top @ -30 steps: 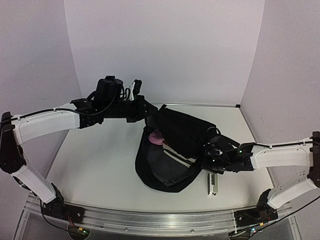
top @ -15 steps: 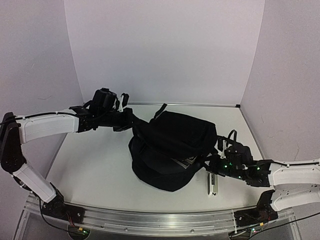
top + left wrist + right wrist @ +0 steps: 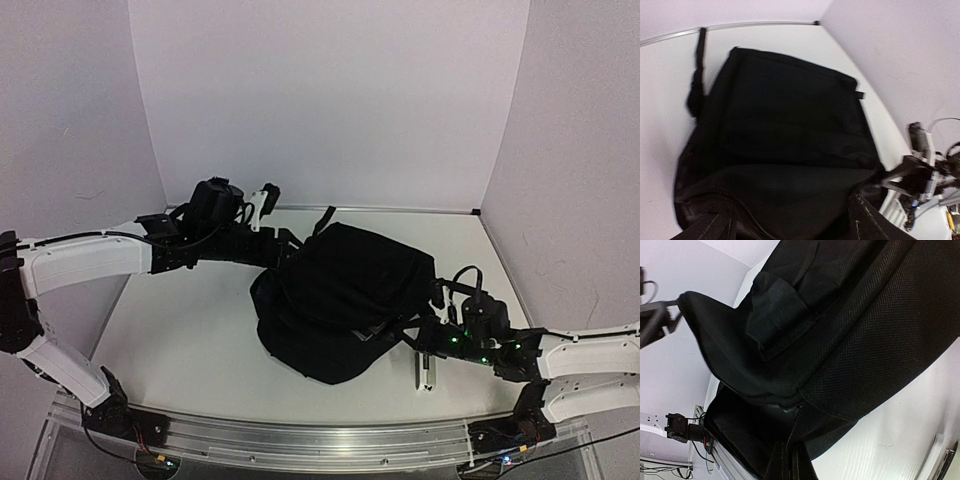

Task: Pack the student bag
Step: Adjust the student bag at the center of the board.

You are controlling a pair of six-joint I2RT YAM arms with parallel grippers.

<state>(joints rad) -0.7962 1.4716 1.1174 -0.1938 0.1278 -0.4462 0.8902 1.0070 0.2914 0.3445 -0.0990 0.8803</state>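
My right hand is pressed together, pinching the student bag at its 4 o'clock edge. My left hand sits at 10 o'clock, and I cannot tell its grip.

In the left wrist view the student bag is blurred and cut off below.

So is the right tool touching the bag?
Touching. In the left wrist view a corner of the student bag is pulled to a point in the right tool.
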